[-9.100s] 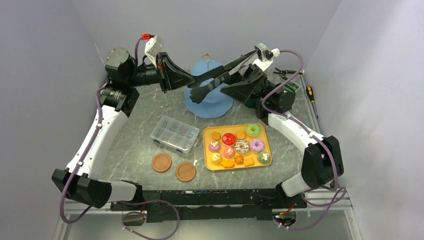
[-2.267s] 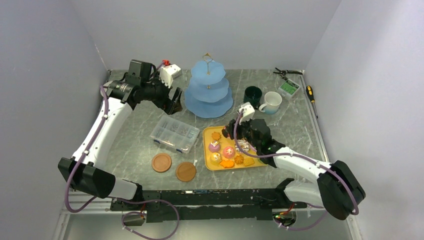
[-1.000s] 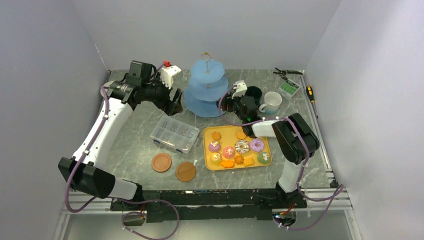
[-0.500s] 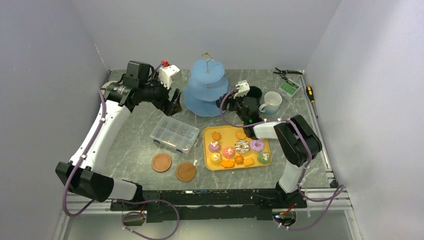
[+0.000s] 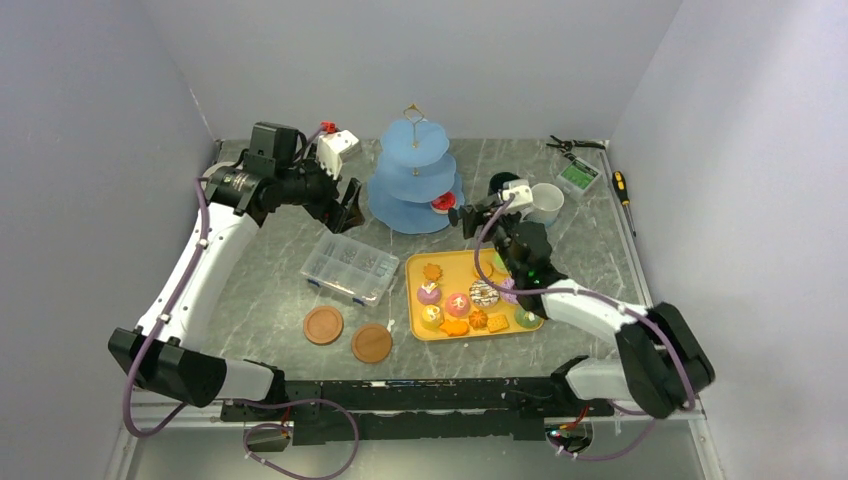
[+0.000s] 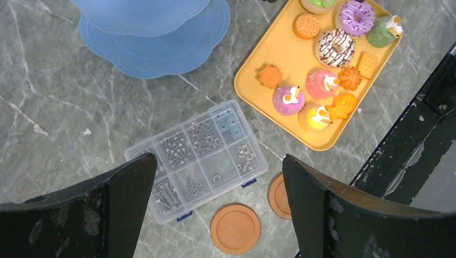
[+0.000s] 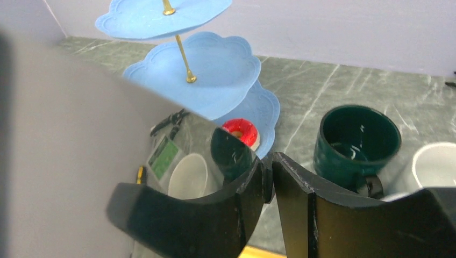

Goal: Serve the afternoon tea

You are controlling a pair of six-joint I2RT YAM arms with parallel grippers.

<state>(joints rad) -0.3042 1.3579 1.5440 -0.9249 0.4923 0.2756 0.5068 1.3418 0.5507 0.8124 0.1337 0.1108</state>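
The light-blue three-tier stand (image 5: 400, 182) stands at the back centre. A red doughnut (image 5: 443, 203) lies on the right edge of its bottom tier, also seen in the right wrist view (image 7: 240, 130). My right gripper (image 5: 470, 212) hovers just right of that doughnut, part open. Its fingers stand apart, with nothing between them. My left gripper (image 5: 347, 210) hangs open and empty left of the stand. Several toy cakes and biscuits fill the yellow tray (image 5: 412, 295). The dark-green mug (image 7: 355, 140) and white mug (image 5: 545, 203) stand behind my right wrist.
The clear compartment box (image 5: 348, 267) lies left of the tray, with two brown coasters (image 5: 323, 325) in front of it. Pliers (image 5: 572, 145), a green device (image 5: 578, 175) and a screwdriver (image 5: 620, 185) lie at the back right. Grey walls close in three sides.
The right arm carried the red doughnut from the tray to the stand's bottom tier, left it there and drew back to the right. The left arm has drawn back to the left and opened its gripper.
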